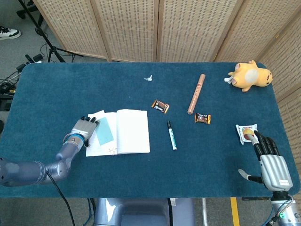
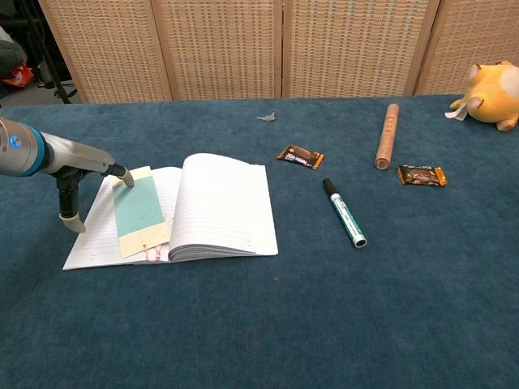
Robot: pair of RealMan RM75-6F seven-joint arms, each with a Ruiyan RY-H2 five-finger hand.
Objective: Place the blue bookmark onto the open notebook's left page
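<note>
The blue bookmark (image 2: 139, 214) lies flat on the left page of the open notebook (image 2: 217, 207), its far corner just at the tips of the left hand (image 1: 83, 128). In the chest view one of the fingers (image 2: 123, 175) reaches out to that corner while the thumb hangs down clear of the paper, so the fingers are loosely spread and pinch nothing; whether the tip touches the card I cannot tell. The careful part to come is letting go: lift the tip straight up off the corner before drawing back, so the card is not dragged toward the page's outer edge, which sits just under the fingers

Away from the notebook, on the arm's side of the fingers, the bench (image 1: 47, 94) is bare cloth, good room to retreat. The marker pen (image 2: 345, 212) and sweets lie beyond the notebook's far page. The right hand (image 1: 268, 157) rests well apart at the bench corner, fingers straight and holding nothing
</note>
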